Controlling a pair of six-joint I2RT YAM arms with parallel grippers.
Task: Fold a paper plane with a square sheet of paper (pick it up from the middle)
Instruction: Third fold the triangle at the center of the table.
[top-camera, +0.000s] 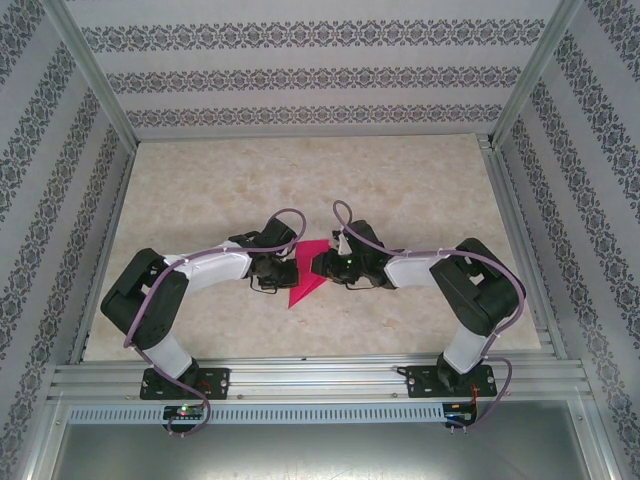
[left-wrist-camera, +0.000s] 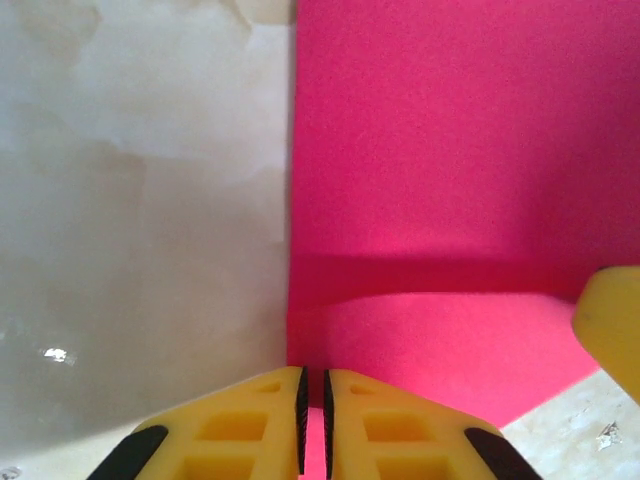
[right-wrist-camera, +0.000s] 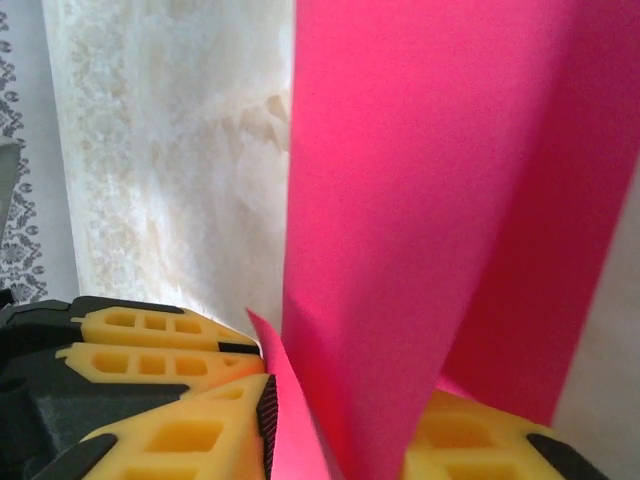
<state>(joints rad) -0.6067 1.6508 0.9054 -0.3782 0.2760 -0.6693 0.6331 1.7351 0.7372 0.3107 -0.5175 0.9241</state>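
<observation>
I see a pale marbled surface (top-camera: 200, 190) under the left tool (top-camera: 285, 270) and right tool (top-camera: 316, 263), floral-striped walls (top-camera: 310, 75) well beyond them, and aluminium rails (top-camera: 320, 375) behind them.

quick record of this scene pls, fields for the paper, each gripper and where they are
paper: pink sheet, partly folded, not yet a plane
surface: pale marbled table
left gripper: slightly open at the sheet's edge
right gripper: sheet stands between its fingers, grip unclear
position: both grippers meet at the sheet, mid-table
</observation>
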